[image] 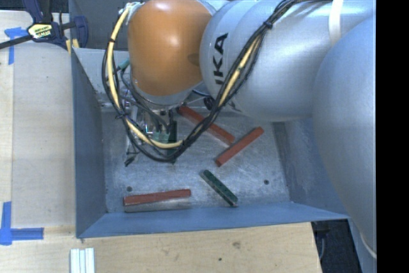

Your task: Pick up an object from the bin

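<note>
One silver arm (287,61): a broad, rounded metal arm is seen reaching in from the right and is bent down over the left half of the bin; much of the bin's back is covered by it.
Grey metal bin (86,156): sloping walls and a flat, speckled floor are shown; four loose bars are scattered over the middle and front of the floor.
Orange domed cover (167,41): it is fixed at the wrist, above the gripper, and is turned down toward the bin's left-centre.
Yellow and black cables (156,145): they are looped round the cover and hung below it, around the gripper.
Gripper (156,128): it is set low over the floor, left of centre, under the cover and inside the cable loop; how far it is opened cannot be told, nor whether anything is held.
Long red-brown flat bar (156,198): it is laid flat along the front wall at front left, well apart from the gripper.
Slanted red-brown bar (238,146): it is laid diagonally right of centre, its upper end turned toward the right wall.
Half-hidden red-brown bar (220,133): of the four it is the one nearest the gripper, just to its right; its upper left end is crossed by the cables.
Dark green short bar (220,187): it is laid obliquely near the front wall, right of the long bar and below the slanted one.
</note>
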Robot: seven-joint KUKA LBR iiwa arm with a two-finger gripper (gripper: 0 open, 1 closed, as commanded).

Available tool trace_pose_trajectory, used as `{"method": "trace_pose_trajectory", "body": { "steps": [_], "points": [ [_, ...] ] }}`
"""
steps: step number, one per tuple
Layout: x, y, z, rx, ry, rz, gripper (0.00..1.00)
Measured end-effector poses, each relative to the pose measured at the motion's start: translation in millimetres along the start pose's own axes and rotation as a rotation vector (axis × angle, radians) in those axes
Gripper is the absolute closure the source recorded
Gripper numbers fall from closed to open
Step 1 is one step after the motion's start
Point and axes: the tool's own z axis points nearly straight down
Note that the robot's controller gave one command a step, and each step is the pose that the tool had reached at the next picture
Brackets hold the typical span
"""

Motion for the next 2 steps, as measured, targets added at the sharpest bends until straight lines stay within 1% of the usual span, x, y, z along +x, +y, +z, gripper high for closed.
{"method": "trace_pose_trajectory", "body": {
  "steps": [1,2],
  "points": [
    [-26.6,-19.5,146.9,0.001,-0.001,-0.152,0.00],
    [-28.7,-44.7,103.2,-0.004,-0.011,0.279,0.00]
  ]
}}
